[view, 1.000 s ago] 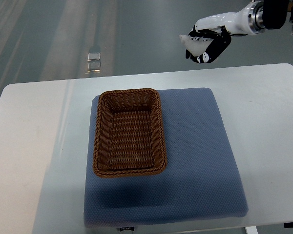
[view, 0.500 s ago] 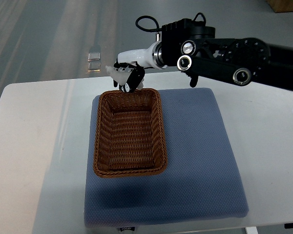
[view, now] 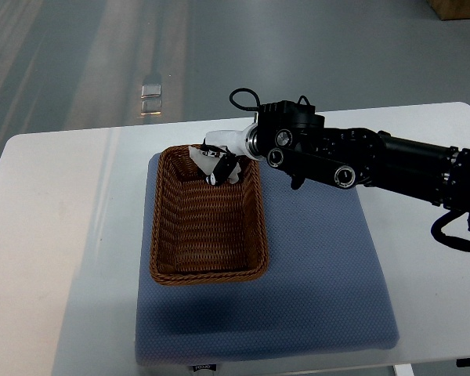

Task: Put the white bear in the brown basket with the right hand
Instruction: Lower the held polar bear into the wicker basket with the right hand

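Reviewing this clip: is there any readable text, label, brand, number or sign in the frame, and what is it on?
No text can be read.
A small dark tag on the near edge of the blue mat bears light print, too small and blurred to read.
Nothing printed shows on the brown basket, the right hand, the white bear or the table.

Single top view, looking steeply down from the robot's side.
It is taking in the whole white table, with grey floor showing beyond its far edge.
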